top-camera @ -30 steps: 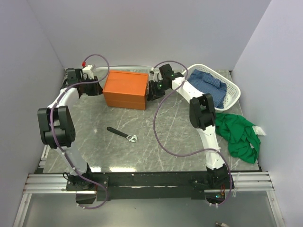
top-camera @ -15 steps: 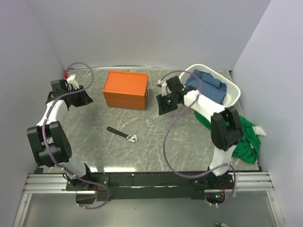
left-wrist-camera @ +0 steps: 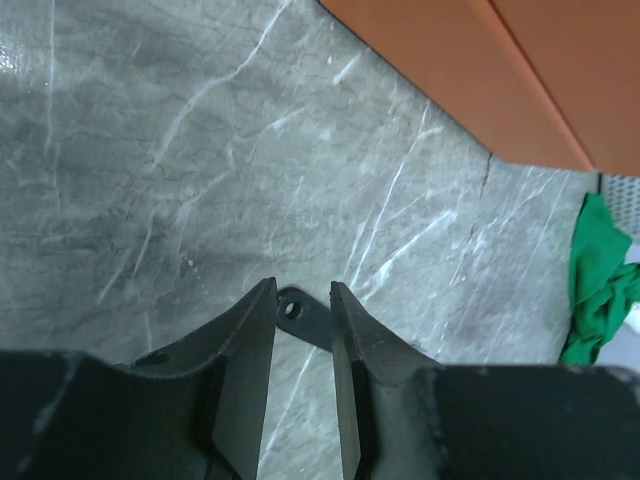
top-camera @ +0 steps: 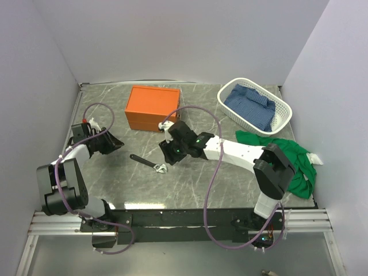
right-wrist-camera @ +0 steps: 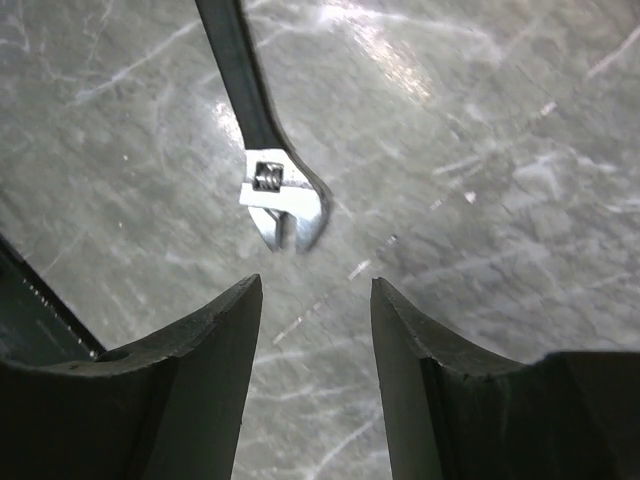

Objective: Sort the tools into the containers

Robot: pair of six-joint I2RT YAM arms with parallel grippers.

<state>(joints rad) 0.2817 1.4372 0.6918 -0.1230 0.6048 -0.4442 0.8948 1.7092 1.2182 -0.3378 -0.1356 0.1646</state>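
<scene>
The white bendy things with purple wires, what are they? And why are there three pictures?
They are two robot arms bolted to a grey table. One picture looks down from above. The other two come from small cameras on the wrists, so you see each arm's two dark fingers. On the table lie a black wrench with a silver jaw, an orange box, a white basket holding a blue cloth, and a green cloth. The left gripper points at the wrench's handle end. The right gripper hovers near its silver jaw. Both are open, holding nothing.
</scene>
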